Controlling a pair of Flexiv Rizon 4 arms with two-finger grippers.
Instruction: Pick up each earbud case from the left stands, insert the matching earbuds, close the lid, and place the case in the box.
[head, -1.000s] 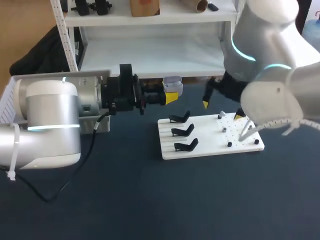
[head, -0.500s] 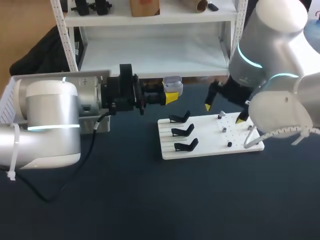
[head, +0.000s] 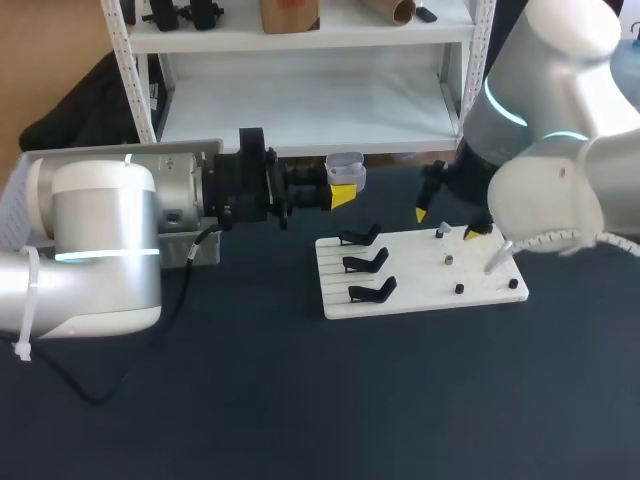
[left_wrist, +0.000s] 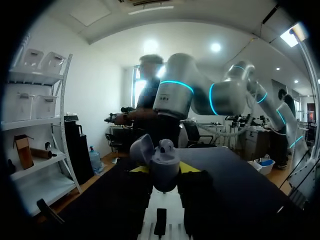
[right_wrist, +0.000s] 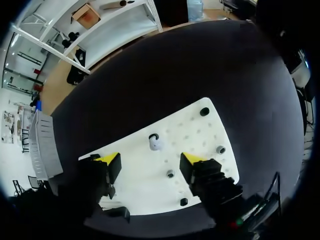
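Left wrist view: earbud case (left_wrist: 165, 166) (open) between jaws

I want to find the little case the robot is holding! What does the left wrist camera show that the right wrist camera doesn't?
Only the left wrist view shows the earbud case, lid open, clamped in the left gripper between its yellow tips.

Only the right wrist view shows the right gripper, open above the board, and the small pieces sitting on the board's dotted side.

Both show the white board, a black stand on it, and the dark table.
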